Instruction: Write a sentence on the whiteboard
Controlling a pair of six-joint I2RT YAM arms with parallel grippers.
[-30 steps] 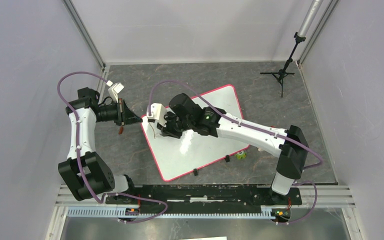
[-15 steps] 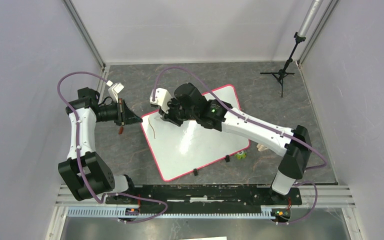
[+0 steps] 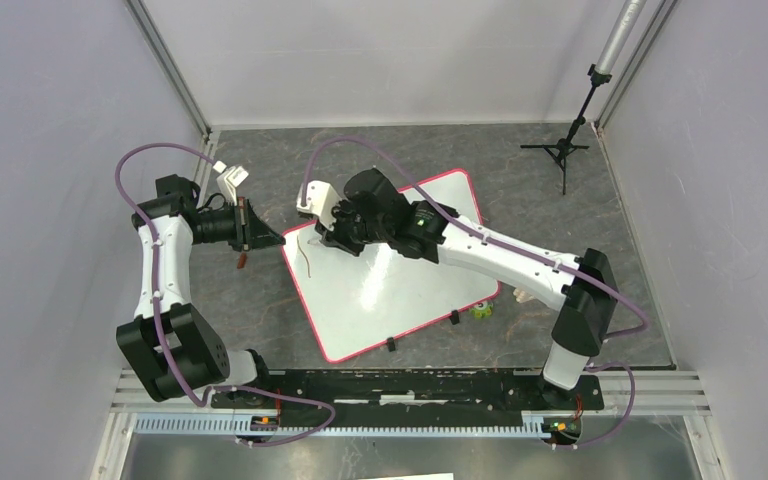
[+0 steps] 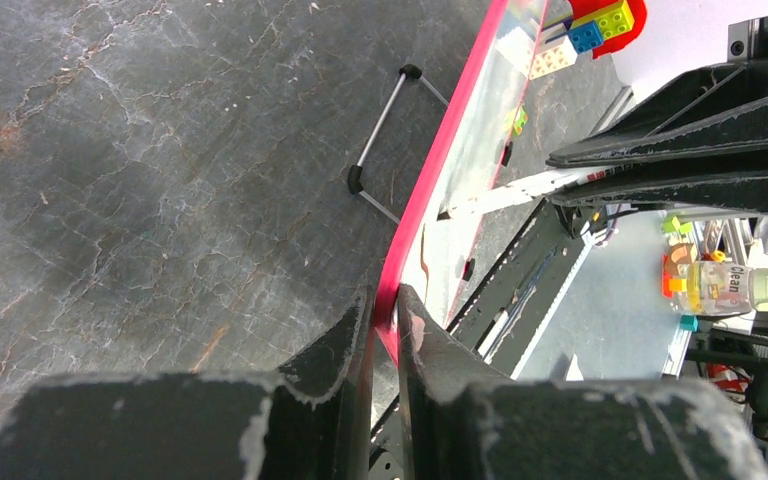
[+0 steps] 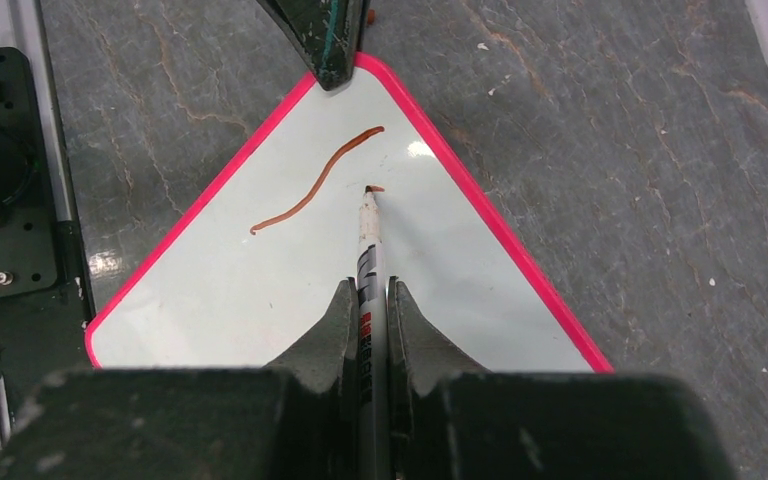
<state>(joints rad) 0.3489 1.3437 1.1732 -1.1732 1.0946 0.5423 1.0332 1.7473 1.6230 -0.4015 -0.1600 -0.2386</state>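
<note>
Red-brown writing: of the sentence (image 5: 315,180), only one wavy stroke and a small dab are seen, near a corner of the whiteboard (image 5: 260,290); most of it is judged unwritten.
Board position: it is raised at a slant and askew above the grey table (image 3: 260,305), between the two arms.
Right gripper (image 5: 368,295): it is closed around a marker (image 5: 368,245); the tip is at the dab, but contact cannot be confirmed.
Left gripper (image 4: 385,305): it is clamped on the pink border at the board's corner.
Risk, slipping: the board could be turned under pen pressure if the corner hold is loose.
Risk, pen: the marker could be tilted in the jaws by a hard press, and letters would be distorted.
Risk, edge: lines begun this near the corner could be run off the border.
Surroundings: a black tripod (image 3: 563,150) is stood well apart; a small green toy (image 3: 482,310) is just beside the near edge.
Obstruction: the left fingers (image 5: 330,45) are just beyond the stroke, so room there is limited.
</note>
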